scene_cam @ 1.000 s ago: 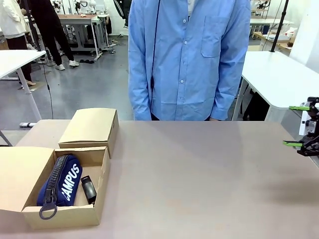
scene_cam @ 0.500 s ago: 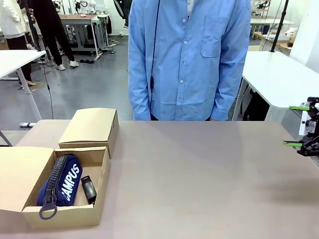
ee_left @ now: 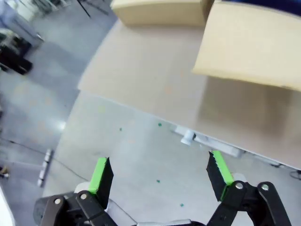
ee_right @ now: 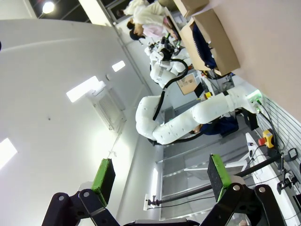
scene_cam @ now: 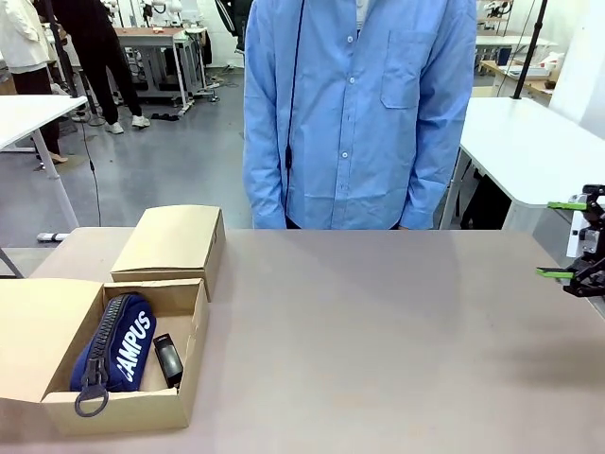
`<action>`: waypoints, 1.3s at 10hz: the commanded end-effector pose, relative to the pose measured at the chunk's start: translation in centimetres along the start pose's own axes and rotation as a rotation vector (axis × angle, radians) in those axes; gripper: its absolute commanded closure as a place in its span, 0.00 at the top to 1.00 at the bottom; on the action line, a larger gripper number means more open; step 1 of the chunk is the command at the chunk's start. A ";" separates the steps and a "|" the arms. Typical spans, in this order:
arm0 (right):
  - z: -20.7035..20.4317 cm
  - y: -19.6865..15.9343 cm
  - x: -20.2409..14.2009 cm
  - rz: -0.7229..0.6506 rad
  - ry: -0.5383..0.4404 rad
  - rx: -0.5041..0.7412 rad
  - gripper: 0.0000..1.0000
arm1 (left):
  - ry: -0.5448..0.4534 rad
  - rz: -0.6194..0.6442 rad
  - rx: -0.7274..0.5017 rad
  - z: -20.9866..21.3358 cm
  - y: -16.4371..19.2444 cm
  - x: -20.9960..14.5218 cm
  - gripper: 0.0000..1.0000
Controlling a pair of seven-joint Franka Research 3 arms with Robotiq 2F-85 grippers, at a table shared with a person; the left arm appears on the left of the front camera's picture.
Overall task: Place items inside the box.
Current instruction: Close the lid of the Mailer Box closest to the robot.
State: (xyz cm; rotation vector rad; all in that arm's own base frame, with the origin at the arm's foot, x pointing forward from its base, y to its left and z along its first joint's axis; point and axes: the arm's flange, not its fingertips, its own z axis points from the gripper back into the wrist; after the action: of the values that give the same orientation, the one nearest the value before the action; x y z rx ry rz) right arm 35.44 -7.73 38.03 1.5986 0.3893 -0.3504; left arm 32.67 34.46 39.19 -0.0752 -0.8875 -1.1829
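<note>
While the left arm moves and the right waits off the counter [scene_cam: 378,331]:
Box [scene_cam: 142,409]: open at near-left corner; navy "CAMPUS" pouch [scene_cam: 118,352] and black stapler [scene_cam: 168,359] lie side by side inside.
Free room: middle and right bare.
Closed box [scene_cam: 170,244]: just behind.
Left hand [ee_left: 160,172]: fingers apart, past left edge, above floor.
Right hand [scene_cam: 569,238]: apart, at right edge.
Person [scene_cam: 359,113]: far edge.
Change: left hand lower since earlier.
</note>
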 end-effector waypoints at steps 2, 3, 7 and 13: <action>0.0 0.6 -0.2 -0.019 0.012 -0.005 1.00 | 0.104 -0.046 -0.087 -4.7 -2.3 0.5 1.00; 0.0 0.6 -0.2 -0.019 0.012 -0.005 1.00 | 0.125 -0.043 -0.133 -6.3 -2.9 0.4 1.00; 0.0 0.6 -0.2 -0.019 0.012 -0.005 1.00 | 0.017 -0.057 -0.346 -10.8 -5.3 2.2 1.00; 0.0 0.6 -0.2 -0.019 0.012 -0.005 1.00 | -0.255 -0.020 -0.510 -10.7 -6.8 4.6 1.00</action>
State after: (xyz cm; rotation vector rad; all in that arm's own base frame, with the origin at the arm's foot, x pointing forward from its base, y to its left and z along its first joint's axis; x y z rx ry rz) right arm 35.45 -7.74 38.03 1.5986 0.3895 -0.3502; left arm 33.71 22.02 31.28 -0.5901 -0.7650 -1.4274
